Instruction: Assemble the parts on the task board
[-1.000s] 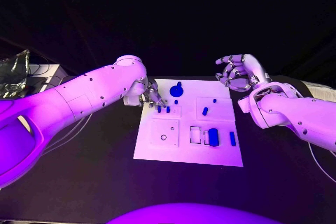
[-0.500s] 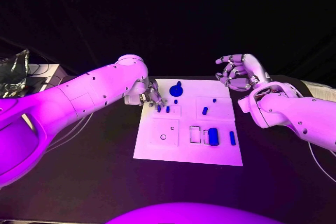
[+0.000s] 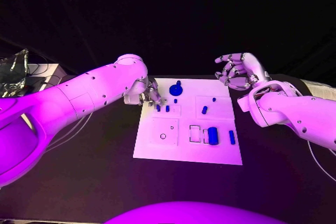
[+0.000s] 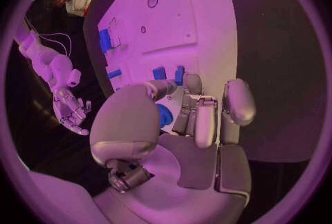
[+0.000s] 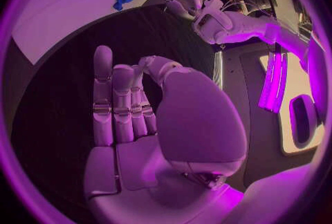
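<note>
Black desk [image 3: 84, 175] carries the white board [image 3: 185, 153]; left hand [image 3: 150, 95] fingers curl over small blue pegs [image 3: 162, 108], grip unclear; right hand [image 3: 238, 71] hovers open, empty; seating pegs likely follows.

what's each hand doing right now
Left hand: at the board's edge by the small blue parts; grip cannot be told.
Right hand: open, holding nothing.

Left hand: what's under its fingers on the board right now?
Under the left hand fingers lie small blue parts on the task board. Whether the fingertips touch them is hidden.
</note>
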Controlling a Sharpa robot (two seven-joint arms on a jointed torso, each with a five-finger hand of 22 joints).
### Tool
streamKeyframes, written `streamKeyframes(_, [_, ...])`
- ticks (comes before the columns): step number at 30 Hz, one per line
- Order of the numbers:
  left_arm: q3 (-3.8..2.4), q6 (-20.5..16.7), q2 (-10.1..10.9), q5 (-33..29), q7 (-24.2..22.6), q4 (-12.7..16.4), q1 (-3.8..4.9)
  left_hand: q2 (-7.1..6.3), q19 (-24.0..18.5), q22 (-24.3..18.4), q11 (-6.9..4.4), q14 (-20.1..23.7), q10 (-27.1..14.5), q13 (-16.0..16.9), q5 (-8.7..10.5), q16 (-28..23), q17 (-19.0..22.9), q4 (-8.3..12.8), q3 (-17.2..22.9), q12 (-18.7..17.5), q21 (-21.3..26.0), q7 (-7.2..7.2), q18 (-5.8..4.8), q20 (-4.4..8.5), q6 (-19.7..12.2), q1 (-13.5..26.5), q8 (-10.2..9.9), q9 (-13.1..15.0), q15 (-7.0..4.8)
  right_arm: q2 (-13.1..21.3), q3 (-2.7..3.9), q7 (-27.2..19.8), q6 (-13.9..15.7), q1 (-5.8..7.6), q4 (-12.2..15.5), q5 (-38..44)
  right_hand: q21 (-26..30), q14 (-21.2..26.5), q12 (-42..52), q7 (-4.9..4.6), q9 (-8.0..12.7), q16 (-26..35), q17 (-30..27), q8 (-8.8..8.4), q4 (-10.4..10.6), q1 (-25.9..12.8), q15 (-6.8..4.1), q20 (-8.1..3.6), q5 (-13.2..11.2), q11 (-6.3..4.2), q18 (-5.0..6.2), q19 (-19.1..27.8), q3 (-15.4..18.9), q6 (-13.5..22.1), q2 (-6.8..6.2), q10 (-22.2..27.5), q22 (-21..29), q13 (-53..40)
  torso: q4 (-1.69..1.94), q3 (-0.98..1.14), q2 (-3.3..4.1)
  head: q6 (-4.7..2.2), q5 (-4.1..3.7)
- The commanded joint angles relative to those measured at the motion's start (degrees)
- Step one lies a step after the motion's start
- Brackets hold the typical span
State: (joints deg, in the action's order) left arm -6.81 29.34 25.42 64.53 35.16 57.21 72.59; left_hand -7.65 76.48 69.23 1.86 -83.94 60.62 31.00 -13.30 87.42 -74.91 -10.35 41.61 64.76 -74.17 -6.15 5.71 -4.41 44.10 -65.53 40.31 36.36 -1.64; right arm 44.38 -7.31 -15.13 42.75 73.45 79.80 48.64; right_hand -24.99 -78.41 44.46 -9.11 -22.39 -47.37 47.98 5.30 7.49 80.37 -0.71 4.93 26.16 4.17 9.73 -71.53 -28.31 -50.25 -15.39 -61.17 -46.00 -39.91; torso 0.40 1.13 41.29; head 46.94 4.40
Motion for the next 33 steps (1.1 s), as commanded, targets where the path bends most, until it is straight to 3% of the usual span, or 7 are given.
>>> streamKeyframes(1, [0.42, 1.8, -0.1, -0.1, -0.3, 0.0, -0.65, -0.55, 0.1, -0.1, -0.49, -3.9, -0.1, -0.2, -0.04, 0.1, -9.8, 2.5, 2.2, -0.3, 0.0, 0.48, -0.34, 0.21, 0.1, -0.4, 0.8, 0.7, -0.39, 0.0, 0.02, -0.3, -0.7, -0.02, 0.1, 0.6, 0.4, -0.6, 0.0, -0.44, -0.1, 0.3, 0.3, 0.37, -0.6, -0.7, 0.01, -0.07, 0.3, -0.06, 0.63, -0.4, -0.1, -0.1, -0.20, 0.3, -0.1, 0.2, 0.07, -0.01, -0.03, 0.08, -0.06])
streamKeyframes(12, [0.53, 1.8, 0.1, -2.9, -1.0, 0.1, -0.65, -1.52, 0.1, 0.2, -0.95, -4.0, 0.4, 0.0, -0.51, 0.3, -10.1, 6.1, 5.2, -0.5, -0.2, 0.95, -0.38, 0.49, 0.0, -0.9, 3.2, 2.5, -0.76, 0.0, 0.02, -0.3, -0.7, -0.02, 0.0, 0.6, 0.4, -0.6, 0.1, -0.45, -0.1, 0.4, 0.3, 0.38, -0.6, -0.7, 0.01, -0.07, 0.3, -0.05, 0.62, -0.5, -0.1, -0.1, -0.18, 0.3, -0.1, 0.2, 0.04, 0.02, -0.04, 0.13, 0.14])
streamKeyframes(15, [0.56, 0.9, 0.3, -3.7, -1.3, 0.1, -0.66, -1.83, 0.2, 0.4, -1.02, -4.1, 0.8, 0.1, -1.82, 0.4, -10.3, 7.7, 6.6, -0.6, -0.4, 1.00, -0.43, 0.62, -0.2, -1.0, 4.4, 3.4, -0.88, 0.1, 0.02, -0.3, -0.6, -0.02, 0.0, 0.5, 0.4, -0.6, 0.1, -0.46, -0.1, 0.4, 0.3, 0.40, -0.5, -0.9, 0.02, -0.06, 0.3, -0.04, 0.61, -0.4, -0.1, -0.2, -0.12, 0.3, -0.1, 0.3, 0.02, 0.03, -0.02, 0.12, 0.14])
streamKeyframes(16, [0.57, 0.4, 0.4, -4.1, -1.4, 0.2, -0.66, -1.94, 0.3, 0.6, -1.04, -4.2, 1.2, 0.3, -3.09, 0.4, -10.4, 8.3, 7.1, -0.6, -0.5, 0.97, -0.45, 0.66, -0.1, -1.1, 4.9, 3.9, -0.90, 0.1, 0.02, -0.3, -0.6, -0.02, 0.0, 0.5, 0.4, -0.6, 0.1, -0.46, -0.2, 0.4, 0.4, 0.41, -0.5, -1.0, 0.03, -0.05, 0.3, -0.04, 0.61, -0.4, -0.1, -0.2, -0.07, 0.3, -0.1, 0.3, -0.01, 0.03, -0.02, 0.12, 0.16])
streamKeyframes(24, [0.62, -4.3, 1.6, -6.1, -1.5, 1.8, -0.69, -2.26, 1.3, 1.9, -1.24, -4.6, 3.2, 2.0, -6.66, 0.9, -11.4, 9.9, 8.4, 0.1, -1.7, 1.06, -0.75, 0.83, 0.6, -0.9, 5.8, 4.6, -1.11, 0.1, 0.02, -0.3, -0.6, -0.02, -0.1, 0.4, 0.5, -0.7, 0.1, -0.48, -0.2, 0.5, 0.5, 0.42, -0.3, -1.3, 0.06, -0.03, 0.4, -0.02, 0.60, -0.4, -0.1, -0.2, 0.04, 0.3, -0.1, 0.4, 0.08, 0.01, -0.02, 0.18, 0.20])
streamKeyframes(33, [0.64, -10.3, 4.0, -7.0, -1.6, 5.5, -0.77, -2.58, 2.0, 2.8, -1.48, -5.0, 4.5, 3.0, -7.68, 1.2, -12.1, 10.4, 8.8, 0.6, -2.5, 1.28, -0.97, 1.00, 1.2, -0.5, 5.9, 4.7, -1.33, 0.1, 0.02, -0.4, -0.5, -0.02, -0.3, 0.3, 0.6, -0.7, 0.2, -0.48, -0.2, 0.6, 0.6, 0.43, -0.1, -1.7, 0.08, 0.00, 0.4, -0.02, 0.60, -0.4, -0.1, -0.2, 0.21, 0.3, -0.1, 0.4, 0.13, 0.00, -0.01, 0.08, 0.30])
